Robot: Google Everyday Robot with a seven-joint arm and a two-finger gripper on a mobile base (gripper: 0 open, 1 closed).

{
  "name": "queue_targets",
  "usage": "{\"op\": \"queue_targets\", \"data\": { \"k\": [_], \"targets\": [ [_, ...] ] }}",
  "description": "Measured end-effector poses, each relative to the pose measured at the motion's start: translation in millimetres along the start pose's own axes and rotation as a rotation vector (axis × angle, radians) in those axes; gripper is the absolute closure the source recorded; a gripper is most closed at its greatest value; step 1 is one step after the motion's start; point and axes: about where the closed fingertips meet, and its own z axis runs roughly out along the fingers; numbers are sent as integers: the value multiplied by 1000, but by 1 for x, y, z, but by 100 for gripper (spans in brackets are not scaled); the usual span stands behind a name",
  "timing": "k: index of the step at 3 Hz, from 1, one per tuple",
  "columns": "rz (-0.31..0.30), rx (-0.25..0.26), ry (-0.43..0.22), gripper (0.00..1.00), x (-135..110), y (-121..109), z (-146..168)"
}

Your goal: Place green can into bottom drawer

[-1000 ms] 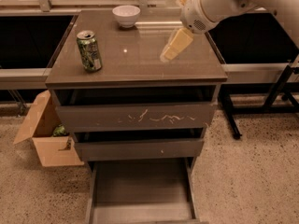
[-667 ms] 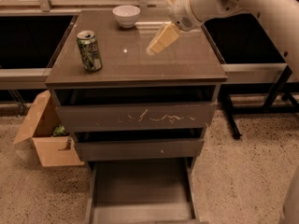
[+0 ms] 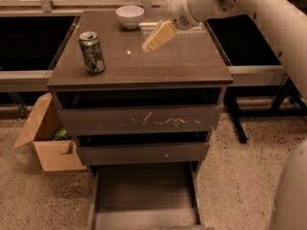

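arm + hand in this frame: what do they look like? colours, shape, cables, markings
The arm has a smooth off-white shell and thick rounded links, ending in a bulbous wrist housing with a small dark dotted patch. The hand is pale yellow-cream, flat and tapering. It sits over the cabinet top, right of the green can. No exposed cables or lettering visible.

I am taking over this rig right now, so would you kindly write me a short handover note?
Gripper: above the middle of the cabinet top, to the right of the can and well apart from it.
Green can: upright near the left front of the cabinet top, untouched.
Bottom drawer: pulled out, nothing on its floor.
White bowl: at the back edge, not part of the job.
Done: drawer open.
Left: reach the can, grasp it, lower it into the drawer.
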Motion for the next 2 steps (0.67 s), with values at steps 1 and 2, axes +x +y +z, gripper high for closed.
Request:
{"op": "queue_targets", "data": {
  "k": [1, 2],
  "targets": [
    [32, -5, -36, 0, -22, -9, 20],
    [65, -46, -55, 0, -43, -8, 47]
  ]
}}
